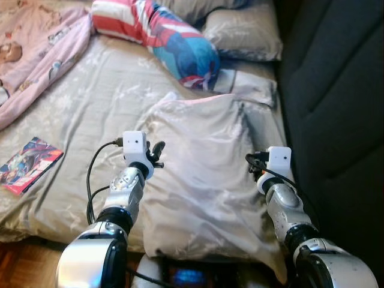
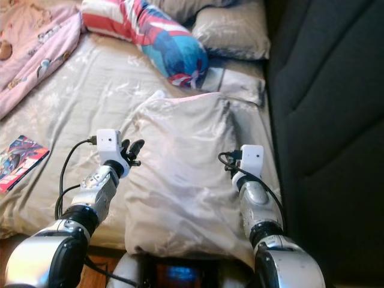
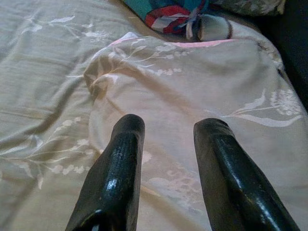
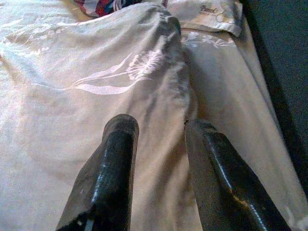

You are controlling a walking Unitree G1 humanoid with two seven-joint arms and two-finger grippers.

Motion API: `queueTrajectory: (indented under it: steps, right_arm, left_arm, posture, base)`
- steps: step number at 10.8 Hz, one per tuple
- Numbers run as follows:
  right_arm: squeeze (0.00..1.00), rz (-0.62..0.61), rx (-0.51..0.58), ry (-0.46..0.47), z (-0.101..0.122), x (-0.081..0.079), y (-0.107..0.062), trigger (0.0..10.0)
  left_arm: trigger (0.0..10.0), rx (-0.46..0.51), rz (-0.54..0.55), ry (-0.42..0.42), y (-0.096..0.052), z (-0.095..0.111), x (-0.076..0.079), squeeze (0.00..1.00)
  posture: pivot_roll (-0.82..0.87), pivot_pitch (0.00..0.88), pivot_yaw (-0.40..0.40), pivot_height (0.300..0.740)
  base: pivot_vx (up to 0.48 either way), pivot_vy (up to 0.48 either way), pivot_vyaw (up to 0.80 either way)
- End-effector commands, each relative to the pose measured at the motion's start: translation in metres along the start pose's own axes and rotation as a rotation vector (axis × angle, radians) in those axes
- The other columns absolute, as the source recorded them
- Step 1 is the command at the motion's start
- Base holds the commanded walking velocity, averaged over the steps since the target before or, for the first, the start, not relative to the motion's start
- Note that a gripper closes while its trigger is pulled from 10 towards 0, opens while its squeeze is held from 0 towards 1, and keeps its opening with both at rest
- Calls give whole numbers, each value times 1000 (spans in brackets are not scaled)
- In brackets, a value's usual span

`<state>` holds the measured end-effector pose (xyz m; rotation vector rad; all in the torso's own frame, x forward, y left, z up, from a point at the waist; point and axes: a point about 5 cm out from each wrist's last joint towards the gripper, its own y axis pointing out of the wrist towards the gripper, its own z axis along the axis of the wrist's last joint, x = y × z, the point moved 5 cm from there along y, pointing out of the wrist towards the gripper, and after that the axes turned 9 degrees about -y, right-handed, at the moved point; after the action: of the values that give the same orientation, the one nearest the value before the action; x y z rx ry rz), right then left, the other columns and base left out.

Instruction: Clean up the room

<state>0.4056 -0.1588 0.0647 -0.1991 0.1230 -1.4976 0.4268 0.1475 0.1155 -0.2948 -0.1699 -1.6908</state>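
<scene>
A large beige floral pillow (image 1: 204, 162) lies on the bed in front of me, between my two arms. At its left edge my left gripper (image 1: 157, 151) is open, and its black fingers (image 3: 120, 163) hover well above the pillow's fabric with nothing between them. My right gripper (image 4: 159, 126) is at the pillow's right edge, also open and well above the cloth, its fingertips (image 4: 120, 130) apart. Both wrists are level with the pillow's middle.
A Captain America bolster (image 1: 177, 42) lies beyond the pillow, with a grey pillow (image 1: 243, 33) behind it. A pink blanket (image 1: 36, 54) covers the far left. A comic book (image 1: 27, 163) rests on the beige sheet (image 1: 90, 102). A dark padded wall (image 1: 336, 90) runs along the right.
</scene>
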Motion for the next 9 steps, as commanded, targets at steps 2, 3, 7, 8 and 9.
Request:
queueTrajectory:
  steps: [2, 3, 7, 8, 9]
  right_arm:
    - [0, 0, -31, 5, -13, 1, -4, 10000]
    - [0, -8, -39, 7, -15, 2, -5, 10000]
    - [0, -21, -29, 10, -8, 6, -3, 10000]
    - [0, -29, -33, 5, -8, 8, -2, 10000]
    - [0, -45, -35, 7, -7, 11, -2, 10000]
  left_arm:
    - [10000, -18, 9, -3, -5, -10, -4, 0]
    - [10000, -21, 3, -8, -6, -11, -4, 0]
    - [10000, -64, -44, 46, -8, -18, -5, 0]
    - [10000, -78, -53, 56, -8, -19, -4, 0]
    - [10000, -83, -63, 60, -6, -18, -2, 0]
  posture:
    - [95, 192, -17, 660]
    - [90, 189, -14, 660]
    - [94, 214, -12, 660]
    - [94, 216, -12, 660]
    - [93, 218, -10, 660]
  base:
    - [274, 0, 0]
    - [259, 0, 0]
    - [0, 0, 0]
    - [0, 0, 0]
    - [0, 0, 0]
